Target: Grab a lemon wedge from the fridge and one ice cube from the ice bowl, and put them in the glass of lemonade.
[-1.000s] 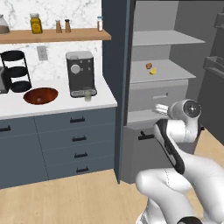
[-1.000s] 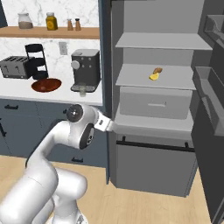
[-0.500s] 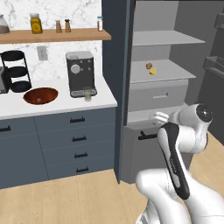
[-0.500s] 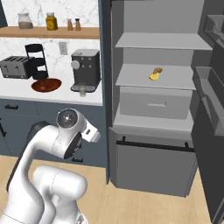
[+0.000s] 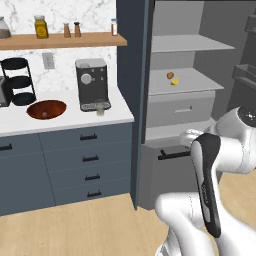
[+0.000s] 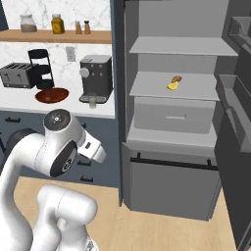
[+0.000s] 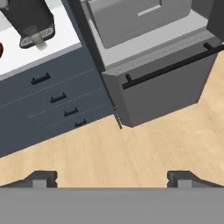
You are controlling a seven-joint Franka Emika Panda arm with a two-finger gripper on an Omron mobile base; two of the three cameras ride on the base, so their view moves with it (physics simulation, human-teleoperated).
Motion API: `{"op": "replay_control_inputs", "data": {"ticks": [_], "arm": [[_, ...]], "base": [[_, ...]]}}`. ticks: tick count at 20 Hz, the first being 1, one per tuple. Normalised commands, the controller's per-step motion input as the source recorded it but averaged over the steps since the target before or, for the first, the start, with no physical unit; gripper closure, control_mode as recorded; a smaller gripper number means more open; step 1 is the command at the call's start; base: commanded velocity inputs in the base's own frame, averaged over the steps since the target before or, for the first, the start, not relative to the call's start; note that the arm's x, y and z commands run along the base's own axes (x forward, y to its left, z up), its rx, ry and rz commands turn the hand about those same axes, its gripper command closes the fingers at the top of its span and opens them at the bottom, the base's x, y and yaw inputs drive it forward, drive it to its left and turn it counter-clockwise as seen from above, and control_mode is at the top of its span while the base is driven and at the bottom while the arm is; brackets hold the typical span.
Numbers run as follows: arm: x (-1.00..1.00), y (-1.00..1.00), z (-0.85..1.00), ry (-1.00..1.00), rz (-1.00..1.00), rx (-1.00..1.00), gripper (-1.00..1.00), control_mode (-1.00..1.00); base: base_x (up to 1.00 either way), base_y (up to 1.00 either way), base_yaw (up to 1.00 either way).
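Swinging round over the last second, the arm has carried its wrist from in front of the fridge's lower drawer back toward the blue cabinets, and nothing else has shifted. From where I stand, the gripper [image 7: 111,177] hangs over the wooden floor with its two dark fingertips [image 7: 43,177] spread as wide as they go, empty and touching nothing, looking down at the fridge's [image 6: 176,59] bottom drawer and the drawers under the worktop [image 5: 70,122]. That fridge stands open, and the lemon wedge [image 6: 172,86] lies on its middle shelf, near the centre, just beside a small brown item [image 6: 177,78]; its long axis seems to run roughly along the shelf's front edge, though it is too small to say which way the tip points. On the worktop, the ice bowl [image 5: 46,109] sits toward the left, in front of a black three-tier rack [image 5: 17,80]; I cannot make out an ice cube in it. Upright near the worktop's front edge, the glass of lemonade [image 5: 100,108] stands under the coffee machine [image 5: 92,82].
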Motion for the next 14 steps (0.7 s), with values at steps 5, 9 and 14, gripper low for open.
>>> {"op": "replay_control_inputs", "data": {"ticks": [5,9,14], "arm": [[-0.52,0.01,0.00,0.00,0.00,-0.05,-1.00,-1.00],[-0.48,0.00,0.00,0.00,0.00,0.00,-1.00,-1.00],[-0.45,0.00,0.00,-0.04,0.00,0.00,-1.00,1.00]], "base": [[0.00,0.00,0.00],[0.00,0.00,0.00],[-0.11,0.00,0.00]]}}
